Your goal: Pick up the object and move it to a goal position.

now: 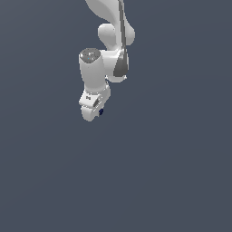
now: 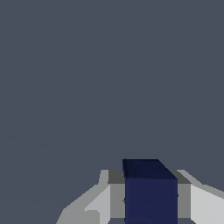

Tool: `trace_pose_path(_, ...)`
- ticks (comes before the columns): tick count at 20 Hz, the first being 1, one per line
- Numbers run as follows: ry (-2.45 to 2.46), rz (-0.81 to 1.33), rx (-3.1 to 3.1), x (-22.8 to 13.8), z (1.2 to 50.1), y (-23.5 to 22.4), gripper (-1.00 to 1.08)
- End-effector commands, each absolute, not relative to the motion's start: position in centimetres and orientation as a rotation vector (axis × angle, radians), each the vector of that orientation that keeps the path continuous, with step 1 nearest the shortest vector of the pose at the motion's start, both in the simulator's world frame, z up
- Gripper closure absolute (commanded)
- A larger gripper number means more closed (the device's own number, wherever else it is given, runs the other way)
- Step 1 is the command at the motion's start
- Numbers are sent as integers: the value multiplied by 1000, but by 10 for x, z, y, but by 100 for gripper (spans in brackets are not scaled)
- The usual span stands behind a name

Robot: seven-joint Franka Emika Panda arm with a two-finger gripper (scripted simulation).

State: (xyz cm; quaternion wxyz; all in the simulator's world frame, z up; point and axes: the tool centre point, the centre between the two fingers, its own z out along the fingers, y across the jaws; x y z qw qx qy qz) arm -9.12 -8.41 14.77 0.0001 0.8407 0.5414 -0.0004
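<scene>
Block (image 2: 151, 192), small dark navy, sits between the fingers (image 2: 203, 203) of the gripper (image 1: 97, 110), which is closed on it. Likely light, rigid, smooth-faced; flat opposite sides are the right hold. Slip risk low.

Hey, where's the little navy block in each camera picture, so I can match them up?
Exterior view: the navy block is a tiny dark speck at the lower tip of the white gripper, above the picture's middle, a bit toward its left.
Wrist view: the navy block fills the bottom edge, between the pale fingers.
Shared landmark: the gripper itself, with the block at its tip in both.
</scene>
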Motion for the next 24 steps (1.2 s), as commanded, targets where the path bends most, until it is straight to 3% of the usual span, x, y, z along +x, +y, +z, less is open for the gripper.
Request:
trace_pose_path(1,1702,1,2641,-96,175,-94,108)
trace_pose_path(13,1702,4,2643,-109,278,-133,108)
trace_pose_path(24,1700,1,2643,-112,310,-147,108)
